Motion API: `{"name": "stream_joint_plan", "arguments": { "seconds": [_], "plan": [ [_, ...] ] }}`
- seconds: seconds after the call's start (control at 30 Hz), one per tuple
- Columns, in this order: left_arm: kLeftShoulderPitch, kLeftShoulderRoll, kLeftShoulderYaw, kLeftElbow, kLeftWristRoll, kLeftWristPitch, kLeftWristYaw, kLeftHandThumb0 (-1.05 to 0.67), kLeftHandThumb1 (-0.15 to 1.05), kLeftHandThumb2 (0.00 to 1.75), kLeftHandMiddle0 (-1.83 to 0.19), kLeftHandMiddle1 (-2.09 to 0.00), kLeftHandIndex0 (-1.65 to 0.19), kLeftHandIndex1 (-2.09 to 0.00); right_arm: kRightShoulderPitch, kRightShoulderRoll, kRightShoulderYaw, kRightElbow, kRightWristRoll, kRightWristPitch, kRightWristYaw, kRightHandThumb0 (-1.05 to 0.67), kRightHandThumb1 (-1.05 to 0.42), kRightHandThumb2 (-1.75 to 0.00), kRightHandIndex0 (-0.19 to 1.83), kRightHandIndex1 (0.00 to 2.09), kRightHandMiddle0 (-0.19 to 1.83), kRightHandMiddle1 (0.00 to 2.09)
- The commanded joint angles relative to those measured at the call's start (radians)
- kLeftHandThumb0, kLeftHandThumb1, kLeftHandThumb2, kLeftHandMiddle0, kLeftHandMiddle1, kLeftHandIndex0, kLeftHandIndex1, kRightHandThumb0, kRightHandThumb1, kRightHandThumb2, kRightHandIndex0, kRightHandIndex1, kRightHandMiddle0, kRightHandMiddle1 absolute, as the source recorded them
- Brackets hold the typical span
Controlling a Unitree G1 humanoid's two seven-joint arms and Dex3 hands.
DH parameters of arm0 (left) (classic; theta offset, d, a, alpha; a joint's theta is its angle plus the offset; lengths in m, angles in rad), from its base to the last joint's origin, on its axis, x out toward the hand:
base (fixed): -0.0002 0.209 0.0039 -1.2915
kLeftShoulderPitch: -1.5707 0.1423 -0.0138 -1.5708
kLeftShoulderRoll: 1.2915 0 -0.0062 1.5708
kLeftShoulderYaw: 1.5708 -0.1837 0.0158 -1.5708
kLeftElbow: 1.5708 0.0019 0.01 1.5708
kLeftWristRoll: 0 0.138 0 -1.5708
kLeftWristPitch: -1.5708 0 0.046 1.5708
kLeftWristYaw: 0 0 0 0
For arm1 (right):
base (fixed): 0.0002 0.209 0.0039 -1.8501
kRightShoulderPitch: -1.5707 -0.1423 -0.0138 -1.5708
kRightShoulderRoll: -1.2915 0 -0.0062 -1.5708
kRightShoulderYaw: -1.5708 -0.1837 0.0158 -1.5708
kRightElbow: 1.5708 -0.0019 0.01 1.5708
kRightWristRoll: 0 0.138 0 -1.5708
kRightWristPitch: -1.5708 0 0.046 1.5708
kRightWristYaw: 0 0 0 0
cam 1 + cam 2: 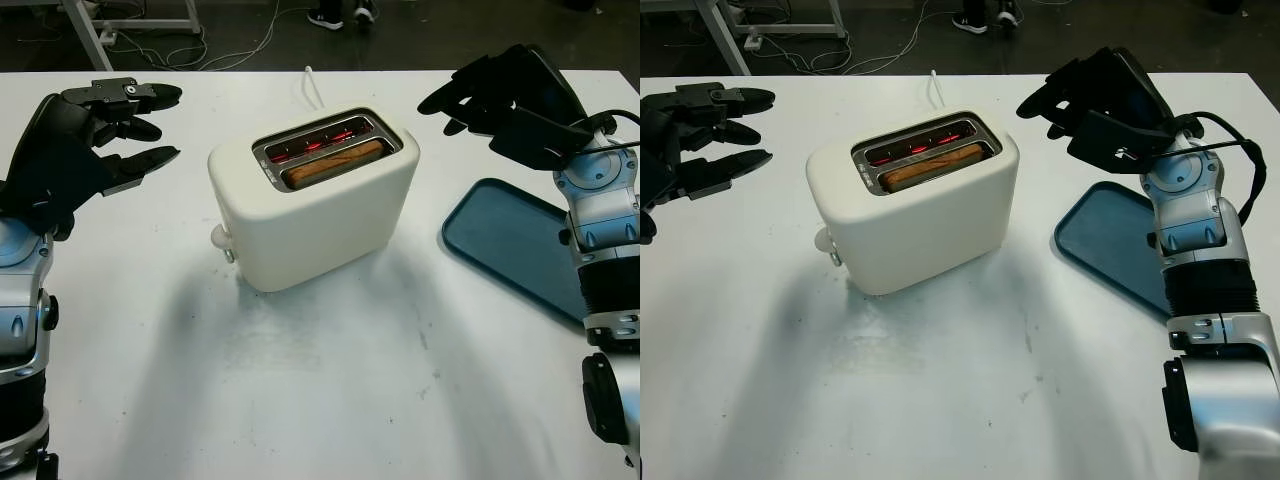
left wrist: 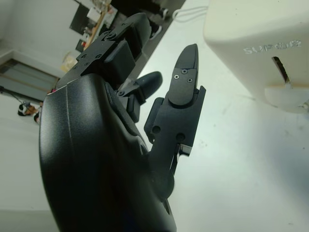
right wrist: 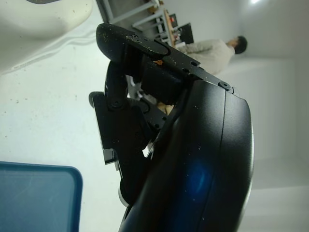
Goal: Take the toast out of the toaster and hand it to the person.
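Your left hand (image 1: 95, 135) is open and holds nothing; it is above the tabletop (image 1: 330, 380) near the left edge, at the same depth as the toaster and apart from it. The cream toaster (image 1: 315, 205) stands in the middle of the tabletop, closer to the far edge, with its lever knob (image 1: 219, 237) on the end that faces your left hand. It has 2 slots: the far one glows red, and the toast (image 1: 335, 162) sits in the near one, with its brown upper edge down inside the slot. Your right hand (image 1: 500, 95) is also open and empty, above the tabletop to the right of the toaster, near the far edge. Under that arm, a blue tray (image 1: 505, 240) lies at the right edge. I think the toast will be light, stiff and dry, but it can break or crumble if you press strongly. Take it by the upper edge, with fingers on the 2 flat faces, and lift it straight up. The glowing slot suggests heat, so keep the fingers away from the metal rim.
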Motion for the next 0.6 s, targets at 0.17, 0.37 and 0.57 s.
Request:
{"name": "stream_joint_plan", "arguments": {
  "seconds": [0.17,0.37,0.57],
  "plan": [
    [0.007,0.005,0.0,-0.011,0.005,-0.004,0.002,-0.19,0.83,0.25,-0.28,-1.07,-0.64,-0.15,0.013,-0.001,0.006,-0.021,-0.002,0.015,0.002,-0.31,-0.92,-0.57,1.19,0.59,1.31,0.1],
    [0.01,-0.003,0.002,-0.013,0.003,0.002,0.007,-0.19,0.83,0.26,-0.28,-1.07,-0.64,-0.16,0.002,-0.003,0.002,0.032,0.02,-0.048,0.012,-0.1,-0.87,-0.06,1.17,0.62,1.29,0.08],
    [0.015,-0.001,0.002,-0.016,0.015,0.002,0.009,-0.2,0.83,0.26,-0.29,-1.06,-0.64,-0.18,0.003,0.002,0.003,0.018,0.01,-0.028,0.0,0.09,-0.77,0.0,1.11,0.65,1.21,0.04]
  ]
}}
